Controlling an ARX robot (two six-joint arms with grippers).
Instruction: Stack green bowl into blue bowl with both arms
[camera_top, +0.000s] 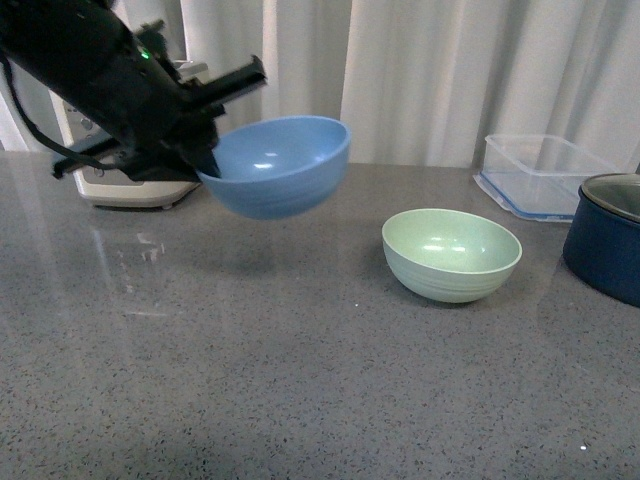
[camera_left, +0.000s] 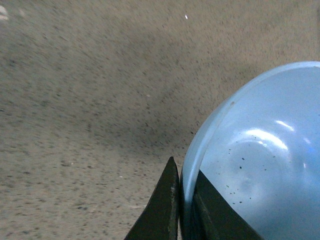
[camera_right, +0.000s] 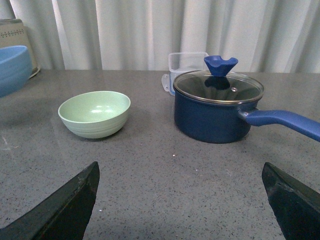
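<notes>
The blue bowl (camera_top: 275, 165) hangs tilted above the grey counter, its left rim pinched by my left gripper (camera_top: 205, 160). In the left wrist view the bowl's rim (camera_left: 192, 165) runs between my two dark fingers (camera_left: 165, 210), one outside and one inside. The green bowl (camera_top: 451, 253) sits upright on the counter to the right of the blue bowl, apart from it. The right wrist view shows the green bowl (camera_right: 94, 113) ahead and the blue bowl (camera_right: 11, 67) at the frame edge. My right gripper (camera_right: 182, 200) is open wide over bare counter, holding nothing.
A dark navy pot (camera_top: 610, 235) with a glass lid (camera_right: 218, 86) and long handle (camera_right: 285, 121) stands right of the green bowl. Behind it is a clear plastic container (camera_top: 540, 172). A white appliance (camera_top: 120, 180) sits at the back left by the curtain.
</notes>
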